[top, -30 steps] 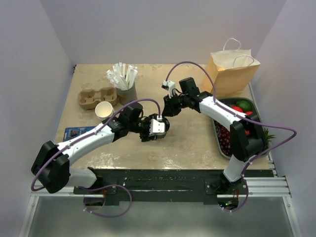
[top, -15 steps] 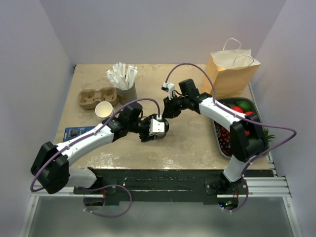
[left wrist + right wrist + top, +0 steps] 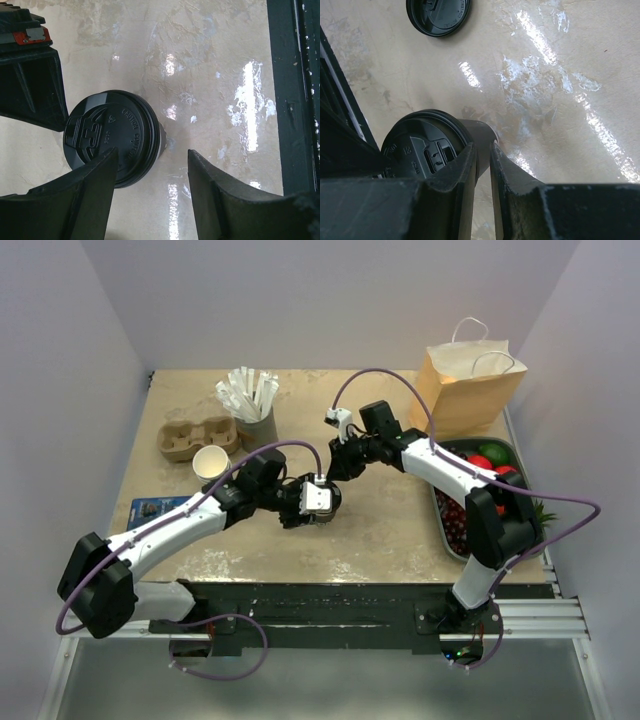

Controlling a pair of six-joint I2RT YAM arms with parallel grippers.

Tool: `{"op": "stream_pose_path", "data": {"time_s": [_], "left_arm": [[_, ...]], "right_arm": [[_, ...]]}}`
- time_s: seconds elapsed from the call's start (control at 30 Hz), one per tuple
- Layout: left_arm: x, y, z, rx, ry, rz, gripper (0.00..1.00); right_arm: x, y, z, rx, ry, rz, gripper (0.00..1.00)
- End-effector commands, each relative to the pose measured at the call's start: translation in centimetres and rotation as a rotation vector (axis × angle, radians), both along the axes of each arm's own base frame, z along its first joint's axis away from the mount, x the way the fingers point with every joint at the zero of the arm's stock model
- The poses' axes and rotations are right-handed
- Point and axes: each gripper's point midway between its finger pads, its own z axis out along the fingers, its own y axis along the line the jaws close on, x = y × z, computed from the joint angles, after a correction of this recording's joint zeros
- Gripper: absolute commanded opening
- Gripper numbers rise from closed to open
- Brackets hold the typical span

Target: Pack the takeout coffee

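Observation:
The takeout coffee [image 3: 112, 145] is a dark cup with a black lid, standing upright on the table [image 3: 210, 90]. My left gripper [image 3: 152, 155] is open above the table; the cup sits to the left of the gap, and my left finger [image 3: 75, 200] overlaps the lid's edge. My right gripper [image 3: 482, 146] hovers over the same cup [image 3: 422, 150], its fingers nearly together with only a thin slit between them and nothing in it. From above, both grippers [image 3: 322, 502] [image 3: 338, 465] meet mid-table and hide the cup.
A loose black lid [image 3: 437, 15] lies beyond the cup. A brown paper bag [image 3: 468, 390] stands back right, with a fruit tray [image 3: 505, 452] in front of it. At back left are a cardboard cup carrier [image 3: 195, 437], a lidless cup [image 3: 211, 464] and a holder of white packets [image 3: 252, 405].
My left gripper has narrowed a little and its arm has edged slightly left. The right gripper has hardly moved.

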Motion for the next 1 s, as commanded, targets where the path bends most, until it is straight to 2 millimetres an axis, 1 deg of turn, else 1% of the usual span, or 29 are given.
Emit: {"op": "stream_pose_path", "data": {"time_s": [0.0, 0.27, 0.53, 0.73, 0.8, 0.87, 0.93, 0.97], "left_arm": [[-0.7, 0.2, 0.7, -0.011, -0.01, -0.016, 0.61], [-1.1, 0.7, -0.2, 0.022, 0.006, -0.03, 0.58], [-1.3, 1.1, -0.6, 0.044, 0.012, -0.029, 0.55], [-1.2, 1.0, -0.8, 0.049, 0.016, -0.024, 0.54], [-1.1, 1.0, -0.9, 0.047, 0.023, -0.008, 0.55], [-1.0, 0.7, -0.1, 0.022, 0.025, -0.002, 0.57], [-0.5, 0.0, 2.0, -0.038, -0.008, 0.006, 0.6], [-0.6, -0.3, 2.7, -0.06, -0.003, 0.007, 0.62]], "right_arm": [[0.2, -0.1, 2.1, 0.009, -0.057, -0.015, 0.22], [0.5, 0.0, 2.1, 0.008, -0.056, -0.019, 0.23], [0.4, 0.1, 2.1, 0.01, -0.053, -0.022, 0.24], [0.7, 0.1, 2.7, 0.011, -0.066, -0.027, 0.25], [0.8, -0.3, 3.0, -0.004, -0.075, -0.033, 0.26], [0.7, -0.6, 3.7, -0.004, -0.08, -0.032, 0.28], [0.8, -1.2, 4.6, 0.016, -0.081, -0.037, 0.31], [0.6, -1.6, 4.6, 0.01, -0.065, -0.041, 0.32]]}}
